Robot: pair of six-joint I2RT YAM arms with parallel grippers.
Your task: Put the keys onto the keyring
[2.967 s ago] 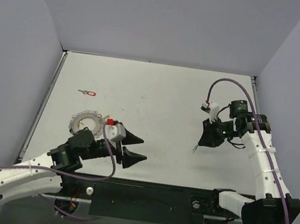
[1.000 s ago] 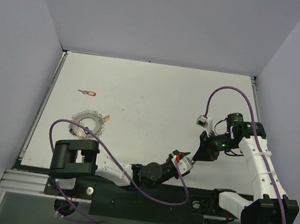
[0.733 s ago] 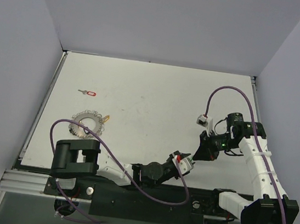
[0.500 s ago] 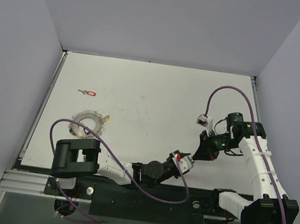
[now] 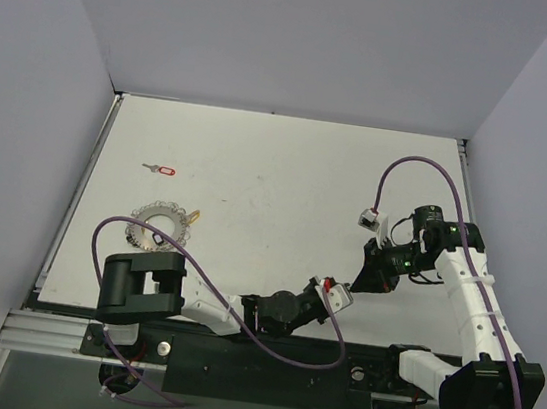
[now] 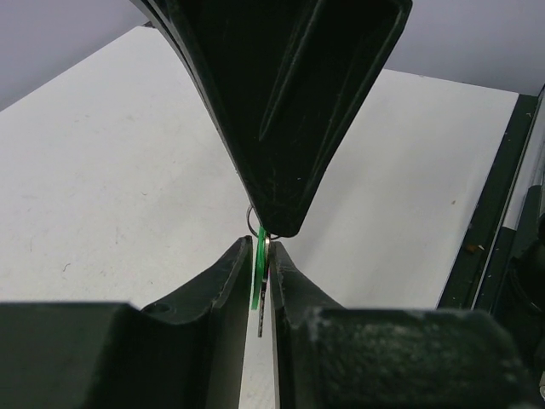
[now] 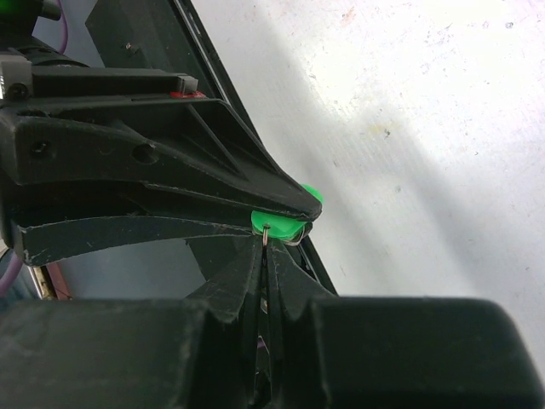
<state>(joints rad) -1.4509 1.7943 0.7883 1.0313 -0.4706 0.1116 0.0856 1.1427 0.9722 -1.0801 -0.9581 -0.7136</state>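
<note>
A green key [image 6: 259, 268] hangs on edge between the fingertips of my left gripper [image 6: 260, 244], whose jaws have closed in on its green head and metal blade. From above, my right gripper [image 7: 266, 240] is shut on the small wire loop at the key's head [image 7: 282, 223]. The two grippers meet near the table's front edge, left gripper [image 5: 347, 291] just below right gripper [image 5: 360, 280]. A red key [image 5: 160, 167] lies at the far left. The keyring [image 5: 156, 226], toothed, with a yellow piece [image 5: 194, 216], lies flat near it.
The left arm lies stretched along the table's near edge [image 5: 266, 337], its purple cable [image 5: 194, 273] looping over the table beside the keyring. A dark rail [image 6: 490, 213] borders the table on the right in the left wrist view.
The left arm swung from beside the keyring across to the right gripper. Over the last second its jaws narrowed around the green key. The right arm moved a little toward the table's near edge.
</note>
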